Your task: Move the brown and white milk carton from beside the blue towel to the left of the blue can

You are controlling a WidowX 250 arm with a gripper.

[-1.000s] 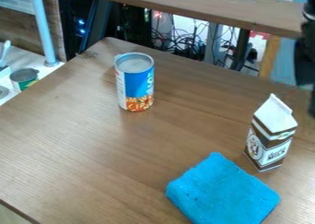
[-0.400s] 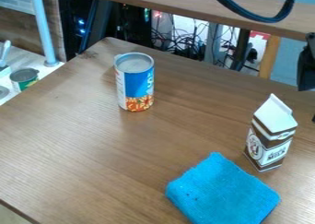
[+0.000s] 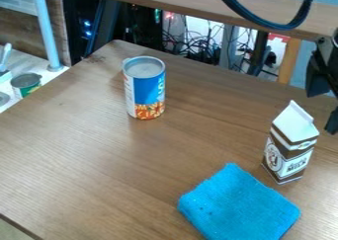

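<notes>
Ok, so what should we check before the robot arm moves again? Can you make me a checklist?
1. Milk carton standing up: ok, it's upright.
2. Can standing up: ok, it's upright too, well away from the gripper.
3. Gripper open and holding nothing: ok, there's a gap between its fingers.
4. Room between the gripper and the carton: cannot tell, they look close from this one angle.
5. Blue cloth out from under the carton: ok, wood shows between them.
6. Whole gripper easy to see: not ok, the picture's right edge cuts it off.
</notes>
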